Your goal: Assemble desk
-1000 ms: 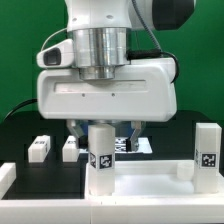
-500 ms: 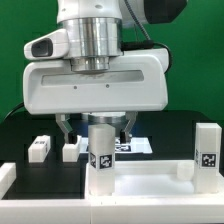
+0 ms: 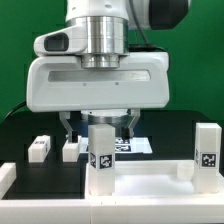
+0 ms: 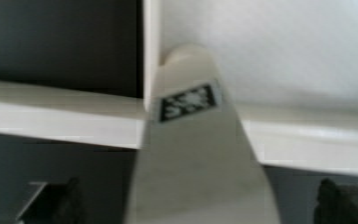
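The claw [image 3: 99,126] stands open, its two fingers [image 3: 67,128] spread wide with nothing held between them. Straight below it, centred in the gap, an upright leg [image 3: 100,155] of the desk rises with its tagged face toward the exterior camera. The leg's top reaches about the height of the fingertips, with clear space on either side, so neither finger touches it. In the wrist view the same leg [image 4: 190,120] runs up the middle between the dark fingertips [image 4: 51,200], its tag in plain sight.

The leg stands at the corner of the desk panel [image 3: 150,184], which lies low and spreads away from the claw toward the exterior view's right. A second leg [image 3: 206,150] stands upright at that far side, well apart from the claw. On the exterior view's left, a loose leg [image 3: 70,149] lies on the dark table just under one finger, and a further loose leg [image 3: 39,148] lies beyond it.
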Robot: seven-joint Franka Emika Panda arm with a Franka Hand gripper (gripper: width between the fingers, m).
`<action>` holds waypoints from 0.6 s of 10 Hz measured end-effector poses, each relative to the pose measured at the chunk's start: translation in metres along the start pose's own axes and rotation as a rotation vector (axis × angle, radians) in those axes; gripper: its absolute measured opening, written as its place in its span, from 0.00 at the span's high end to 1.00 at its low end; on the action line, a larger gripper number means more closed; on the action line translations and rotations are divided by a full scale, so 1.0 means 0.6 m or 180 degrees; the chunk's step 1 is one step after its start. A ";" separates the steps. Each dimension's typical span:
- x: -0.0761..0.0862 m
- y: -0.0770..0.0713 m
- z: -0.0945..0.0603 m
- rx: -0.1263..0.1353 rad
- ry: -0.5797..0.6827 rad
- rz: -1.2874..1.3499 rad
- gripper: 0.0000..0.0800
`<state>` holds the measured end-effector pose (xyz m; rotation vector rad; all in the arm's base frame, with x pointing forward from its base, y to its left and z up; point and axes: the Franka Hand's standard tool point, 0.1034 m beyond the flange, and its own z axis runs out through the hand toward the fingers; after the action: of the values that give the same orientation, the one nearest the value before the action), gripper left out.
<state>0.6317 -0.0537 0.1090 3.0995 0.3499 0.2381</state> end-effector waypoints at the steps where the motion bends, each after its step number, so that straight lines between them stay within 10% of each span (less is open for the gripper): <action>1: 0.000 0.002 0.000 -0.0007 -0.0006 -0.0106 0.19; 6: -0.001 0.003 0.001 -0.0012 -0.0011 -0.0092 0.25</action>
<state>0.6315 -0.0559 0.1083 3.0882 0.3935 0.2325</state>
